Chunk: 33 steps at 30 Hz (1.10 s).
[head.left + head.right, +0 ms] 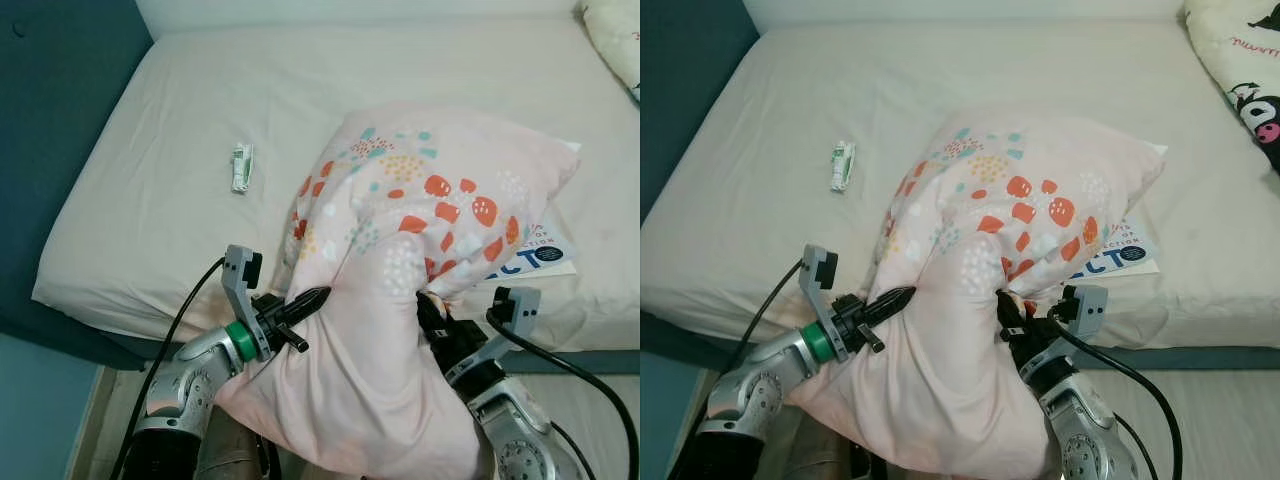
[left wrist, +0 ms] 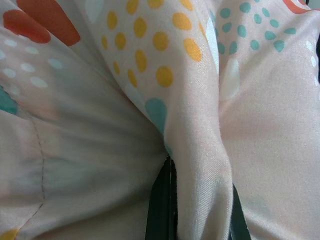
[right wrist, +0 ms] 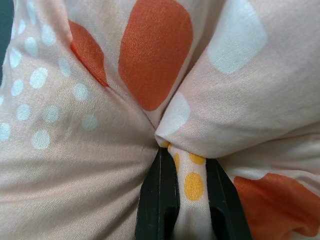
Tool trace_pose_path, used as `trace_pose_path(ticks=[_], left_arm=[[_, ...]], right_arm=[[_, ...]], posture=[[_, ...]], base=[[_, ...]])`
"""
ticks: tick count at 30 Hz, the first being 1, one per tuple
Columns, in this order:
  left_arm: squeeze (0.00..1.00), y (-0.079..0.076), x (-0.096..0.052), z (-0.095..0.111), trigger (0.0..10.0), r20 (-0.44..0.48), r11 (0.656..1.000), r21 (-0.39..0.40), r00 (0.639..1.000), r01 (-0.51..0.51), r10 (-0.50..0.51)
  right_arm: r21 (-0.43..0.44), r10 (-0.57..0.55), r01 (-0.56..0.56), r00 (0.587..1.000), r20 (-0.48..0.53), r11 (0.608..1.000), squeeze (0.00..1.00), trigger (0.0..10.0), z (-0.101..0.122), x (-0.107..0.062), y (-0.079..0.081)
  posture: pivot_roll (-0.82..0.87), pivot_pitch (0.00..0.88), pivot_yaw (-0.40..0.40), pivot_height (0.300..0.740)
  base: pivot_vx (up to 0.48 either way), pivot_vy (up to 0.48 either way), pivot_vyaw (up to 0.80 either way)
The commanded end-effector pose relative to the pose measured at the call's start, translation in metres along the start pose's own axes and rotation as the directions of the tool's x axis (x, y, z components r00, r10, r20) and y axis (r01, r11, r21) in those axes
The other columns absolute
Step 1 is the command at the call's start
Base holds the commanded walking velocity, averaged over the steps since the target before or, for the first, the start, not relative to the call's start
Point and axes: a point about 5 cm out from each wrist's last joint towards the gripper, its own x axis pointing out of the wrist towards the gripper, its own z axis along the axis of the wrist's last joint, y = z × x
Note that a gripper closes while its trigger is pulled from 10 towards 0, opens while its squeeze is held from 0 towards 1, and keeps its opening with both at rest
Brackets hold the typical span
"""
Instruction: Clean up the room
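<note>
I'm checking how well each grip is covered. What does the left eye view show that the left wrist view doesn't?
Left eye view alone: the bed, a small green-and-white packet lying on it, a book partly under the pillow, and the right end effector pinching fabric. Left wrist view alone: a close look at a fold of cloth clamped between the left end effector's fingers. Both share the pink patterned pillow and the left end effector gripping it.

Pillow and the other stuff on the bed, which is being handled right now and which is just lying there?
In hand: pillow, pinched by left hand and right hand.
Lying about: packet, booklet, second pillow, all on the bed.
</note>
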Motion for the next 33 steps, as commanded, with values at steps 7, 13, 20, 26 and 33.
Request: trace_pose_path(ticks=[7,13,20,26,33], left_arm=[[0.00,0.009,0.010,-0.003,10.0,-0.004,0.981,0.088,0.985,-0.170,0.171],[0.00,0.023,0.008,0.022,10.0,0.143,0.924,0.140,0.931,-0.356,0.336],[0.00,0.019,0.010,0.041,10.0,0.341,0.837,0.159,0.825,-0.523,0.451],[0.00,0.013,0.010,0.045,10.0,0.388,0.814,0.195,0.805,-0.547,0.448],[0.00,0.001,0.014,0.061,10.0,0.383,0.860,0.272,0.868,-0.433,0.316]], right_arm=[[-0.196,-0.026,0.033,0.999,0.036,0.980,0.00,10.0,0.014,0.020,0.012],[-0.330,-0.011,0.039,0.996,0.087,0.943,0.00,10.0,0.033,0.031,0.018],[-0.399,0.010,0.025,0.996,0.087,0.917,0.00,10.0,0.039,0.045,0.026],[-0.402,0.013,0.028,0.995,0.100,0.915,0.00,10.0,0.041,0.048,0.029],[-0.423,0.001,0.076,0.984,0.180,0.903,0.00,10.0,0.058,0.055,0.033]], posture=[[-0.04,0.120,0.103,0.612],[-0.04,0.125,0.098,0.612],[-0.03,0.127,0.081,0.632],[-0.02,0.130,0.070,0.647],[-0.02,0.135,0.068,0.677]], base=[[0.000,0.000,0.00],[0.000,0.000,0.00],[0.000,0.000,0.00],[0.000,0.000,0.00],[0.000,0.000,0.00]])
